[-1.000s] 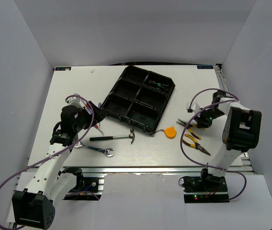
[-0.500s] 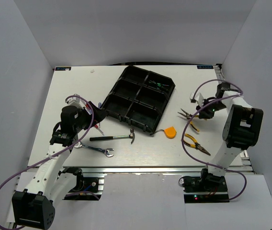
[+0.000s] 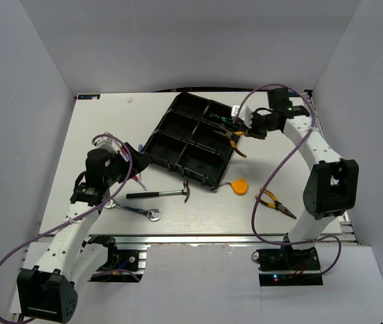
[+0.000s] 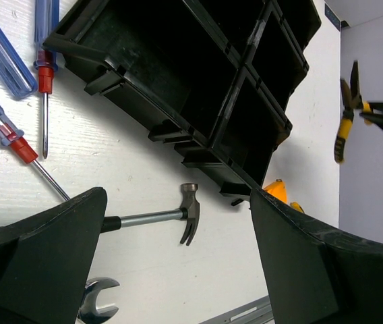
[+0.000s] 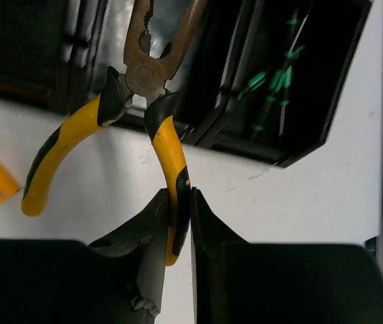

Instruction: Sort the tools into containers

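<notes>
My right gripper (image 3: 241,129) is shut on one handle of yellow-handled pliers (image 3: 236,142) and holds them in the air over the right edge of the black organizer tray (image 3: 178,145). In the right wrist view the pliers (image 5: 144,88) hang nose-first toward the tray (image 5: 36,61), gripped at the gripper (image 5: 179,202). Black-green screwdrivers (image 5: 279,81) lie in a far right compartment. My left gripper (image 3: 135,166) is open and empty near the tray's left corner. Hammer (image 4: 178,216), wrench (image 4: 97,307) and blue-handled screwdrivers (image 4: 3,47) lie on the table by it.
A second pair of yellow pliers (image 3: 276,202) lies on the table at the right front. The orange tape measure (image 3: 240,185) sits just off the tray's near corner. The hammer (image 3: 161,194) and wrench (image 3: 135,210) lie in front of the tray.
My right gripper has lifted the pliers off the table at the right and carried them left and away to above the tray's right edge. The left arm has not moved.
</notes>
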